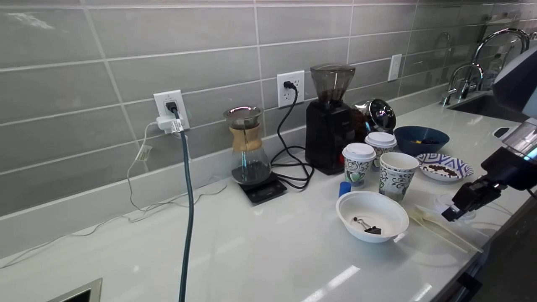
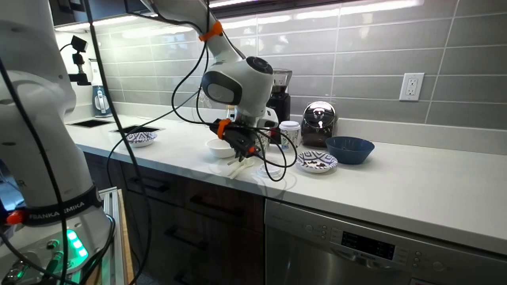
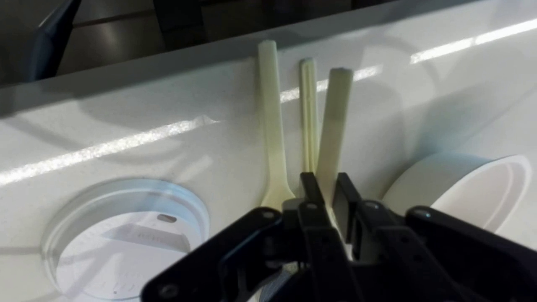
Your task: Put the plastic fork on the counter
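Note:
The white counter [image 1: 251, 256] runs along the tiled wall and shows in both exterior views. My gripper [image 1: 449, 214] is low over the counter near its front edge; in the wrist view its fingertips [image 3: 327, 180] are close together, with a cream plastic handle filling the gap. I take this handle as the plastic fork [image 3: 335, 105]; its head is hidden behind my fingers. It looks wider, so nearer to me, than the two handles beside it, a cream utensil [image 3: 272, 109] and a ridged handle [image 3: 309, 109]. Those lie on the counter, handle ends toward the front edge.
A white bowl [image 1: 371, 205] with a binder clip stands beside the utensils. A clear lid [image 3: 126, 235] lies on the other side. Paper cups [image 1: 398, 176], a patterned bowl [image 1: 444, 163], a navy bowl [image 1: 421, 140] and a black grinder [image 1: 329, 130] stand behind.

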`<state>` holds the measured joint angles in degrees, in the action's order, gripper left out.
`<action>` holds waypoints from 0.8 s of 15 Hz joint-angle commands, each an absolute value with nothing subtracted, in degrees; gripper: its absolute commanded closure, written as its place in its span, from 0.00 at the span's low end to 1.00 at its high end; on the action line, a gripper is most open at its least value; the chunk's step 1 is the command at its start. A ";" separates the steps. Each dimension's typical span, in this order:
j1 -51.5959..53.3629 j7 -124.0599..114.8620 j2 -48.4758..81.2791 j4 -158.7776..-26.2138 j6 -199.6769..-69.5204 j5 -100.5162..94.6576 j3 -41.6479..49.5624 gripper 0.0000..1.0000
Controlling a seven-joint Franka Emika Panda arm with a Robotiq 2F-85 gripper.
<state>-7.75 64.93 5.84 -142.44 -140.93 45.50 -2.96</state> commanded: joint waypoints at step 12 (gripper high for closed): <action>-5.63 63.73 1.10 -144.04 -146.36 44.01 -1.07 0.00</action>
<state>-6.49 65.35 5.34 -142.29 -145.07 45.68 -2.69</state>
